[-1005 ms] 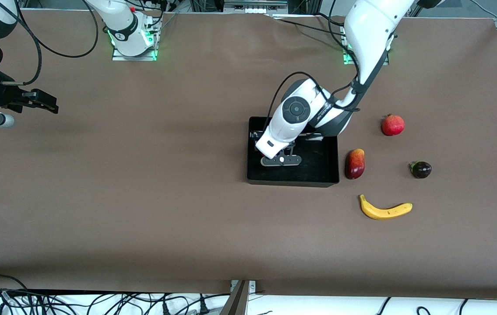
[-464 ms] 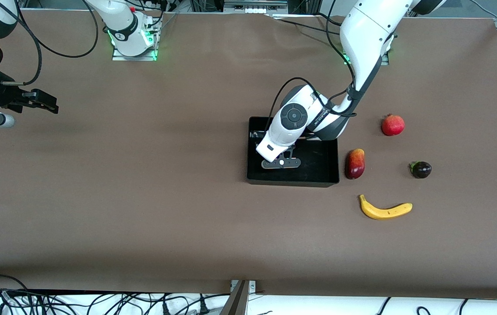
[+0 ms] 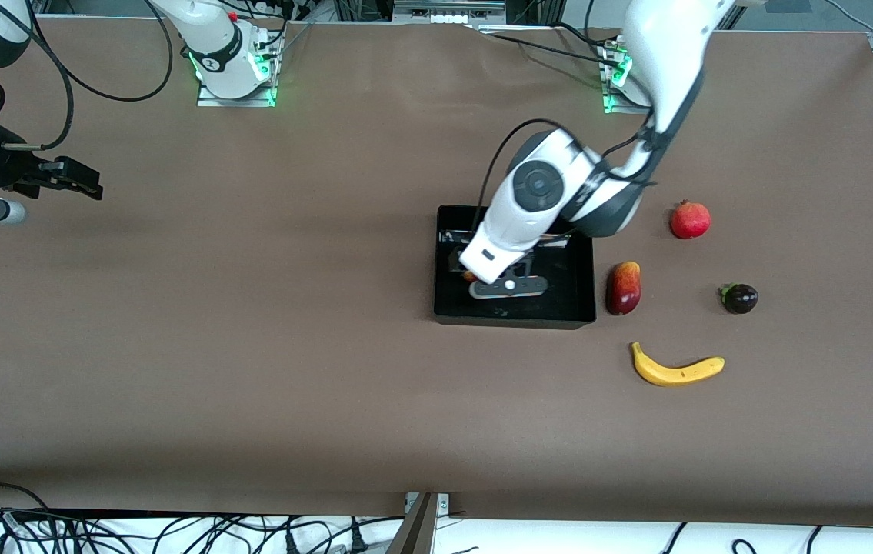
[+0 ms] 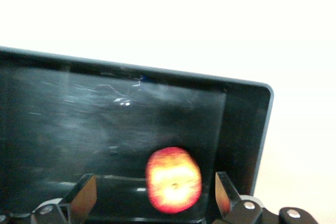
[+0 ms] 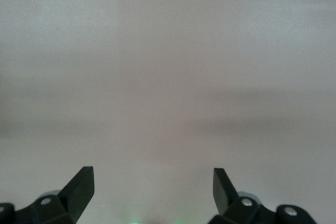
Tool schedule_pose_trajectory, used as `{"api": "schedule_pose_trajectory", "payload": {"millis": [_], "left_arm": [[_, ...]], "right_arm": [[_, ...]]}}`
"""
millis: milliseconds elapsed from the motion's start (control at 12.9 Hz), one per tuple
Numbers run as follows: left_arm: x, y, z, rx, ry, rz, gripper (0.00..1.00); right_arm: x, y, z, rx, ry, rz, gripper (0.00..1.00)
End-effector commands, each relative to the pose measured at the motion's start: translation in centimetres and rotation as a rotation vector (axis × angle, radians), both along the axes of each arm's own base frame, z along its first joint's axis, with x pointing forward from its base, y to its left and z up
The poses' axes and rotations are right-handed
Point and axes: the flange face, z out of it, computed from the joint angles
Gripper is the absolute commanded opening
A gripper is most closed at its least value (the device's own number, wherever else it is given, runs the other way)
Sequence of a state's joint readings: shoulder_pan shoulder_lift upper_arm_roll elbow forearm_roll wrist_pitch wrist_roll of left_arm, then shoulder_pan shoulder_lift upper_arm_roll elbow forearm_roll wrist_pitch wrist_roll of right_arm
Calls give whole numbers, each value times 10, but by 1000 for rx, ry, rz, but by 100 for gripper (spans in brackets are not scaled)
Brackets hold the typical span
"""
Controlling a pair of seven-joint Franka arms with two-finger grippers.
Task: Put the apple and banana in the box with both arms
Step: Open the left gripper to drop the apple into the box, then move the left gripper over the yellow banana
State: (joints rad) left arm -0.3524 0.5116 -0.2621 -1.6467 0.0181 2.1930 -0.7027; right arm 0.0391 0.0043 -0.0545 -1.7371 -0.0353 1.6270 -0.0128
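Note:
The apple (image 4: pixel 174 180), red with yellow patches, lies on the floor of the black box (image 4: pixel 247 140), near one end wall. A sliver of the apple (image 3: pixel 468 275) shows beside the left wrist in the front view. My left gripper (image 4: pixel 153 179) is open over the box (image 3: pixel 513 319), with its fingers apart on either side of the apple and not touching it. The banana (image 3: pixel 678 371) lies on the table, nearer the front camera than the box, toward the left arm's end. My right gripper (image 3: pixel 86 178) waits open and empty (image 5: pixel 152 174) above the table at the right arm's end.
A dark red-and-yellow oval fruit (image 3: pixel 624 288) lies right beside the box's end wall. A red pomegranate (image 3: pixel 690 220) and a small dark purple fruit (image 3: pixel 739 298) lie farther toward the left arm's end. Cables hang along the table's front edge.
My left hand has risen and shifted a little toward the left arm's end over the box, and a bit of the apple now shows beside it. The right arm has not moved.

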Motion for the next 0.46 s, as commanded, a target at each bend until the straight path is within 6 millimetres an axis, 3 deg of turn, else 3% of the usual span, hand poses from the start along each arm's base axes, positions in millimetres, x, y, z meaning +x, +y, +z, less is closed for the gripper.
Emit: {"api": "schedule_pose_trajectory", "payload": {"millis": [0, 155, 232, 386], "left_arm": [[17, 92, 43, 38, 21, -126, 100], [43, 183, 42, 32, 47, -323, 100], [51, 215, 35, 15, 45, -396, 100], [63, 260, 20, -3, 25, -507, 100]], "right_arm": [[-1, -3, 4, 8, 5, -2, 100], [-1, -1, 4, 8, 7, 1, 100], [-1, -2, 4, 8, 7, -2, 100], [-1, 1, 5, 7, 3, -8, 100]]}}
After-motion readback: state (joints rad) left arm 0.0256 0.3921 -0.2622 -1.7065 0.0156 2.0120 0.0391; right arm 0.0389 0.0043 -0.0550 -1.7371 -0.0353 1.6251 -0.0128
